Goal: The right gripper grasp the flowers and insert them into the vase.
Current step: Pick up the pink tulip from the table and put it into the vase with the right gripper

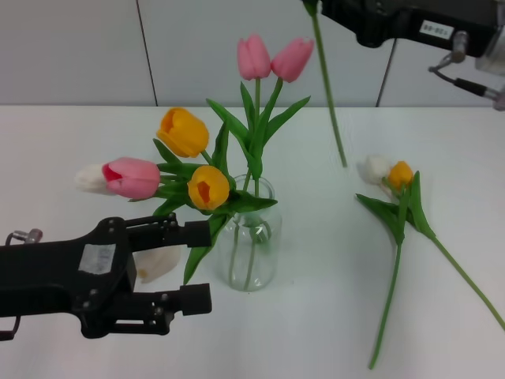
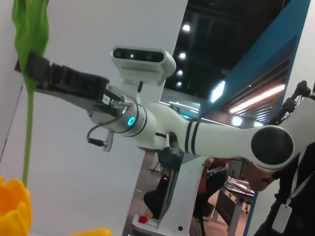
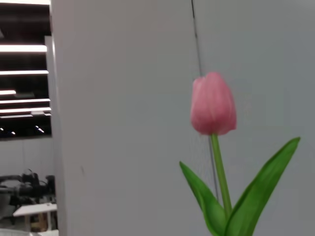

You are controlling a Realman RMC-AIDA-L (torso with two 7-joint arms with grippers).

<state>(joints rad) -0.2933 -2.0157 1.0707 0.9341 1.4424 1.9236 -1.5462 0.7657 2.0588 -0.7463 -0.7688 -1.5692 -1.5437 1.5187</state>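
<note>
Hanging from the right gripper [image 1: 316, 6], a single tulip stem [image 1: 330, 91] dangles to the right of the vase [image 1: 251, 237] and well above the table [image 1: 331, 316]. The fingers are closed on that stem near its leaf, as the left wrist view shows, with the pink head [image 3: 213, 104] pointing up past the wrist camera.

The vase neck is already crowded with yellow, pink and white blooms and their leaves. My guess is that the loose stem end could snag on those leaves, or miss the narrow mouth and slide down the glass outside. A sideways push might also tip the vase.

The right arm reaches in high, level, from the upper right of the vase. The left gripper [image 1: 185, 268], fingers spread and holding nothing, is held well above the table just left of the vase. Two more flowers [image 1: 398, 213], white and orange, lie on the table well to the right of the vase.
</note>
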